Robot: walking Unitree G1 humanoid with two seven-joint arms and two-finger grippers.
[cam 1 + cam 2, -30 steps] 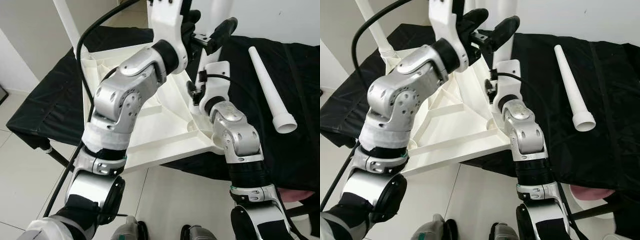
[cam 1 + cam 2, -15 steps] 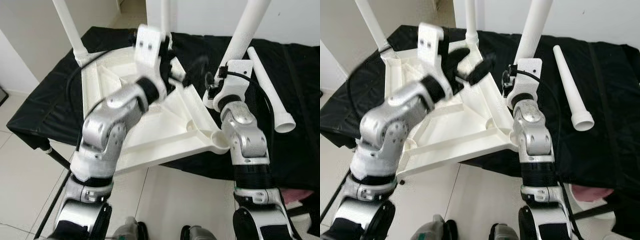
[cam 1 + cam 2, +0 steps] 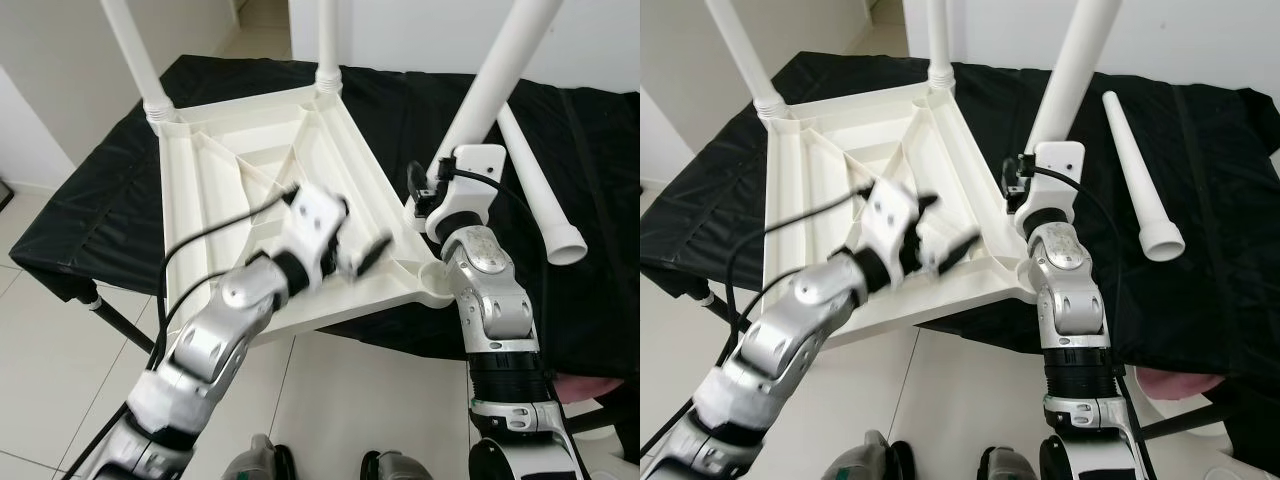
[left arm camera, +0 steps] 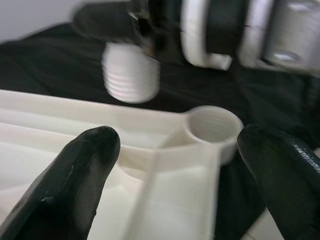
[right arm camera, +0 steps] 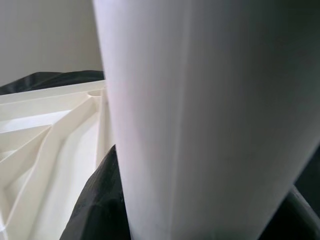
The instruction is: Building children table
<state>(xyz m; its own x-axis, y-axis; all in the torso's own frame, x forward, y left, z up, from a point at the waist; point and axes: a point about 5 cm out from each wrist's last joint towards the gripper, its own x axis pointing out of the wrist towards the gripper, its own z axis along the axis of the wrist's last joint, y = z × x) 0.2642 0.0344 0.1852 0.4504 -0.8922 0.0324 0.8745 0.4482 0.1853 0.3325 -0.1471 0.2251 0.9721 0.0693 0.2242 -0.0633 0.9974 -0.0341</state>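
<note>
Tabletop [image 3: 250, 190] lies inverted with two legs [image 3: 135, 55] seated; right gripper [image 3: 432, 190] is clamped on third leg [image 3: 495, 85] above its empty socket [image 4: 212, 125], fourth leg [image 3: 540, 195] lies loose, left gripper [image 3: 360, 255] spread empty.

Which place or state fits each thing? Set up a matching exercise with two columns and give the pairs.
Things:
1. loose leg
2. held leg
3. empty socket
4. left gripper

States:
A. open, above the tabletop
B. lying on the black cloth
C. at the tabletop's near corner
D. gripped by the right gripper

Pairs: 1-B, 2-D, 3-C, 4-A
</note>
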